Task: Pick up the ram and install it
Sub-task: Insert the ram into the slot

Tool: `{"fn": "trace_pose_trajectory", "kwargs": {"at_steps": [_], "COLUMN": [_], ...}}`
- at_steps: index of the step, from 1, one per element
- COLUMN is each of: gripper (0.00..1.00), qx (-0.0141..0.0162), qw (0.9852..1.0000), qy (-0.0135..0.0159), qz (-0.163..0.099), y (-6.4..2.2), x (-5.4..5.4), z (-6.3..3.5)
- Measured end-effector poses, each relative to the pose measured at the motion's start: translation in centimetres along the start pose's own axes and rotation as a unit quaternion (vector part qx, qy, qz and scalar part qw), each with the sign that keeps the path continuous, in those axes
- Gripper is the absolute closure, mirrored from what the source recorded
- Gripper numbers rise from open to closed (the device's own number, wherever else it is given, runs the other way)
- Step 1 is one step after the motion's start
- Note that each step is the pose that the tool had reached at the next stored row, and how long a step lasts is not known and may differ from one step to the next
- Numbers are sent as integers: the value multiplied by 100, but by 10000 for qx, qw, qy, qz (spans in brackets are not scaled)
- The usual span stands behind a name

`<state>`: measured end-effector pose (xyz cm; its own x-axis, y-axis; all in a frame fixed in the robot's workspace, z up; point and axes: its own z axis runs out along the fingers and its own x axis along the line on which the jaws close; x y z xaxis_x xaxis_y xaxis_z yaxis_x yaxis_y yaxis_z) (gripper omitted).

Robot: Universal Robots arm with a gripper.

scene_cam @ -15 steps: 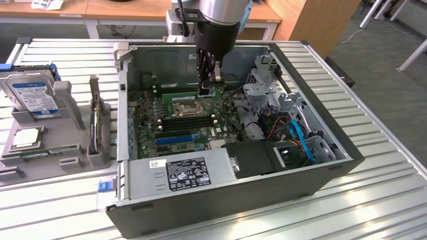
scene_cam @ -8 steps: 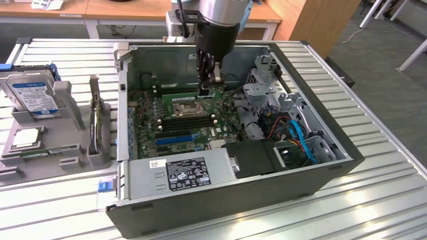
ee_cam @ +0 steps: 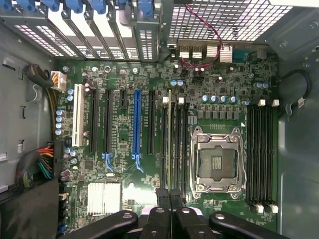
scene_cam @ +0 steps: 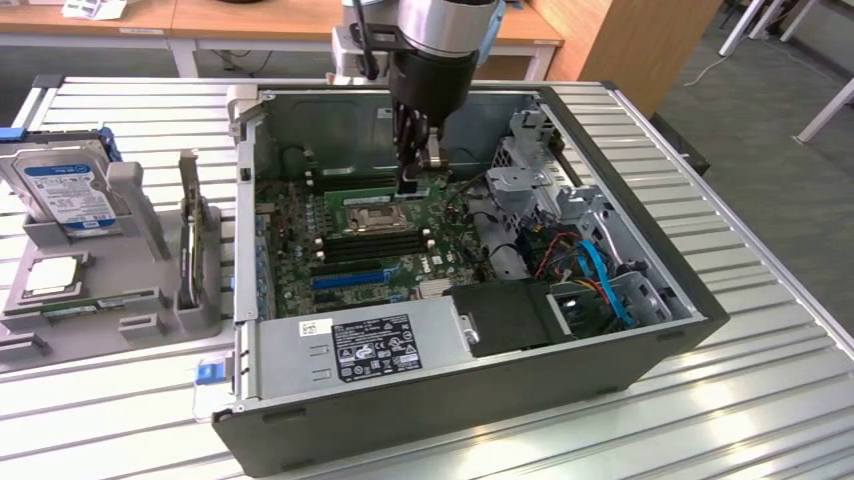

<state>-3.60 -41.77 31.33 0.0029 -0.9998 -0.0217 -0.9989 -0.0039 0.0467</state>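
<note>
Green ram [ee_cam: 169,139], edge-on, was clamped in the closed gripper [ee_cam: 170,196] over memory slots [ee_cam: 185,144], at one o'clock of the CPU socket [scene_cam: 375,214] in the exterior view. Step judged: insertion, which called for squaring the edge to the slot.

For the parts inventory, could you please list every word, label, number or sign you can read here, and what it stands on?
Nothing can be read for certain.
Black label on the power supply: white print, too small to read.
White sticker beside it: too small.
Hard drive label, blue and white: blurred.
Motherboard markings: too small.
</note>
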Motion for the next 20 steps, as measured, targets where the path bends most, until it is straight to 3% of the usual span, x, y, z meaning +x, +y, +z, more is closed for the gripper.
{"fn": "trace_pose_trajectory", "kwargs": {"at_steps": [11,20], "gripper": [89,89], "qx": [0,0], "qw": [10000,10000], "qy": [0,0], "qz": [0,0], "y": [-4,-11], "x": [2,5], "z": [82,224]}}
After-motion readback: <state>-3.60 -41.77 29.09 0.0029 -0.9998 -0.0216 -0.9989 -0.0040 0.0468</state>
